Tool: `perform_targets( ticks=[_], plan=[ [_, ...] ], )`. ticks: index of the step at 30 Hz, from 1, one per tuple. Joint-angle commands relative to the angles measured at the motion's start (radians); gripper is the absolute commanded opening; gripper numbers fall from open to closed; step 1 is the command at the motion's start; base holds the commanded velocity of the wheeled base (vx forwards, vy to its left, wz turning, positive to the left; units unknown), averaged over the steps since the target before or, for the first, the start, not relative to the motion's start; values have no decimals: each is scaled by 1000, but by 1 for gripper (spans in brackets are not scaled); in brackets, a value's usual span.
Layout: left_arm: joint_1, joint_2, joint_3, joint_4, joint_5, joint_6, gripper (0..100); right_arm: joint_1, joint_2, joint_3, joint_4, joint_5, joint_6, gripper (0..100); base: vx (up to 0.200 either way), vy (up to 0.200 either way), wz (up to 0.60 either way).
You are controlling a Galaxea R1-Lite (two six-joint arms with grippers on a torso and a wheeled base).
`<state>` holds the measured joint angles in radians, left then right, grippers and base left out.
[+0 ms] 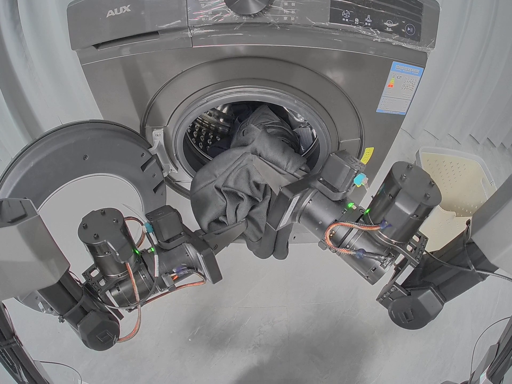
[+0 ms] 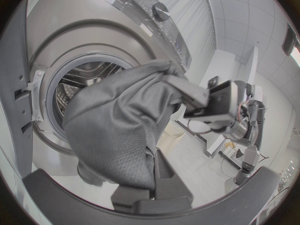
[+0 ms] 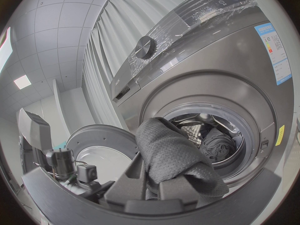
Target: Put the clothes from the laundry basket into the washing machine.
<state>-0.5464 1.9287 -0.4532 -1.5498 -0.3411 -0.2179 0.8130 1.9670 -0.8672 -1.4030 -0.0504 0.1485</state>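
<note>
Noted nearest, low on the left: left gripper [image 1: 238,231], jaws pinched on the lower edge of the dark grey garment [image 1: 229,188]. Just beyond, on the right: right gripper [image 1: 271,205], jaws clamped on the same garment's upper right side, cloth bunched between the fingers [image 3: 178,188]. Garment slung between the two grippers, bulging over the lower lip of the drum opening [image 1: 210,129], still outside, a tail hanging below the right gripper above the floor [image 1: 266,321]. Seen deeper in the drum: a second dark bundle [image 3: 217,144]. Behind all: grey washing machine [image 1: 128,76], door [image 1: 69,150] swung wide to the left. Off right, beside the machine: white laundry basket [image 1: 458,182], contents not visible.
</note>
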Motion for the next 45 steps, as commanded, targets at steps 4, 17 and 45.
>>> perform_targets(
  ticks=[4,17,45],
  plan=[
    [-32,-123,13,-3,-1,-11,0,0,21,19,1,0,0,0,0,0,0],
    [3,-139,-30,-1,5,-29,0,-8,27,136,12,0,16,100,0,0,0],
    [20,-99,-191,-1,143,-28,0,-67,55,329,1,12,16,100,0,0,0]
  ],
)
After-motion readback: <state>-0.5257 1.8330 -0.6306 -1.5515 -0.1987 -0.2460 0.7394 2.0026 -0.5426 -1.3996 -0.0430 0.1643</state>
